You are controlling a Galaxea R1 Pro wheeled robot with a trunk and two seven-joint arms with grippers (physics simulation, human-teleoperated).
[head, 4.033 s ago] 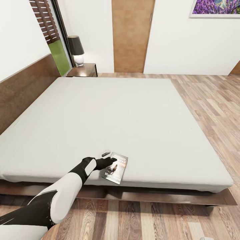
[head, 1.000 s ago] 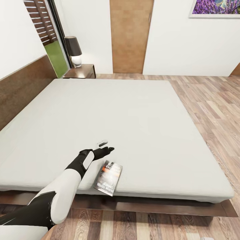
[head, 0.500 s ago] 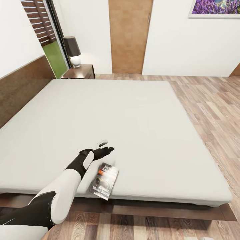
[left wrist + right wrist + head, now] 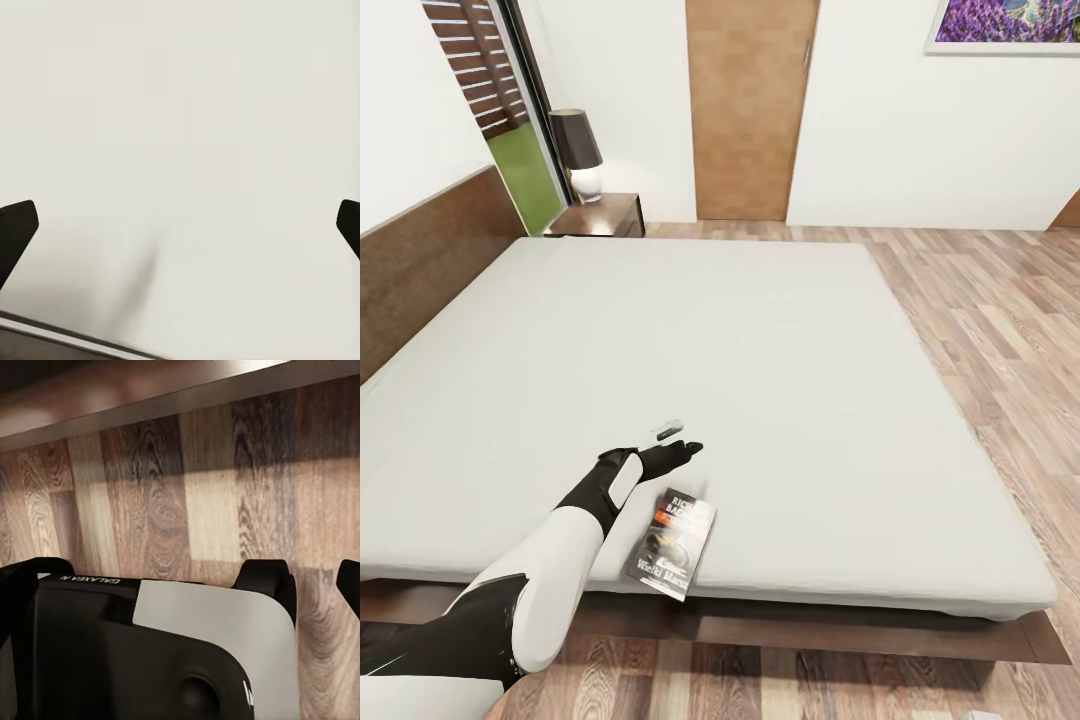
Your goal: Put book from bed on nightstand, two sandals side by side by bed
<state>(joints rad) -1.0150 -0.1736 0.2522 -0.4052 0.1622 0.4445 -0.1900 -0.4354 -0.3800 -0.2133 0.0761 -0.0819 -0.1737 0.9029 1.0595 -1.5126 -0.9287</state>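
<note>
- white walls, a brown door and plank floor frame the bedroom; the pale grey bed takes up most of your head view.
- far left, the nightstand sits beside the headboard with a lamp on it, well apart from your arm.
- your left gripper hovers over the mattress, jaws spread wide and holding nothing; in the left wrist view the fingertips sit at opposite edges with bare mattress between.
- the book has slid out of your reach since four seconds ago, when the gripper touched it; it now overhangs the bed's near edge, tilted.
- likely it could drop to the floor, so you should re-approach lower and nearer before grasping.
- your right gripper: cannot tell its state; the right wrist view shows floor planks.
</note>
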